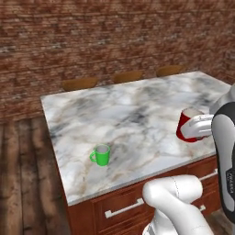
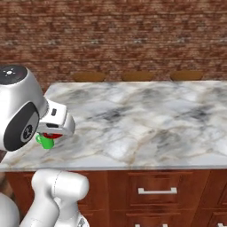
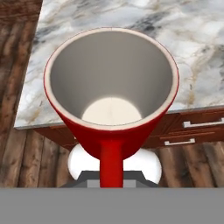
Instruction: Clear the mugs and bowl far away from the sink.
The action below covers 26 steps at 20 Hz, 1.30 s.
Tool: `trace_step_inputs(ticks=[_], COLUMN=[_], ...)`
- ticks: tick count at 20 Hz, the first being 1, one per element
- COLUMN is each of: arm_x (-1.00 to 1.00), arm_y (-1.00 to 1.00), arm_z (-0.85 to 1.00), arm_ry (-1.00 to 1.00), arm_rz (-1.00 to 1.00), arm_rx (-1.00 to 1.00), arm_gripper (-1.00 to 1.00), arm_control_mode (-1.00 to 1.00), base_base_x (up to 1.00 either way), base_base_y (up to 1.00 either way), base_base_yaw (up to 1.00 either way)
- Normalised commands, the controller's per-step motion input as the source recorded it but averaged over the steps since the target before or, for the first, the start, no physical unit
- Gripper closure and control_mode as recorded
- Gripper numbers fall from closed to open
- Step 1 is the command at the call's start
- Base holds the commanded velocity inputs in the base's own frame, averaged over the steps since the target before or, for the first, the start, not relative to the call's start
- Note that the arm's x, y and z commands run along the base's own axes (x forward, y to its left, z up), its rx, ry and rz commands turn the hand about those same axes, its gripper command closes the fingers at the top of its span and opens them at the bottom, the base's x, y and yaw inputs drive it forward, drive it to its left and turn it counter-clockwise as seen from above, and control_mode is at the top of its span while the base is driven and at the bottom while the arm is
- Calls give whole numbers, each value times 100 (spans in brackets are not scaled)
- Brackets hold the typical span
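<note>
Pinching the red mug (image 3: 111, 92) by its handle, the claw (image 1: 198, 130) holds it above the counter's (image 1: 133, 114) left front part — a slip could drop it; the green mug (image 1: 101, 155) waits near the front-left corner.

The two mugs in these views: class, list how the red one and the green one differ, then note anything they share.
The red mug is held in the shut gripper; the green mug stands free and upright on the marble counter. The red mug looks larger than the green mug. Colour differs. Both have pale insides and a side handle.
</note>
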Motion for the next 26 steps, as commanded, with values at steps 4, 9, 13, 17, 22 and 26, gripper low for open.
trace_step_inputs(ticks=[4,9,13,17,22,26], arm_x=[0,0,0,17,35,36], arm_y=[0,0,0,-9,-37,-14], arm_z=[0,0,0,-3,-13,-25], arm_ry=[0,0,0,0,0,2], arm_rz=[0,0,0,8,13,1], arm_rx=[0,0,0,0,-1,-8], arm_gripper=[100,100,100,100,100,100], arm_control_mode=[100,100,100,-100,-100,-100], base_base_x=[97,80,77,56,0,0], base_base_y=[-3,-12,-30,-20,0,0], base_base_yaw=[2,10,46,30,0,0])
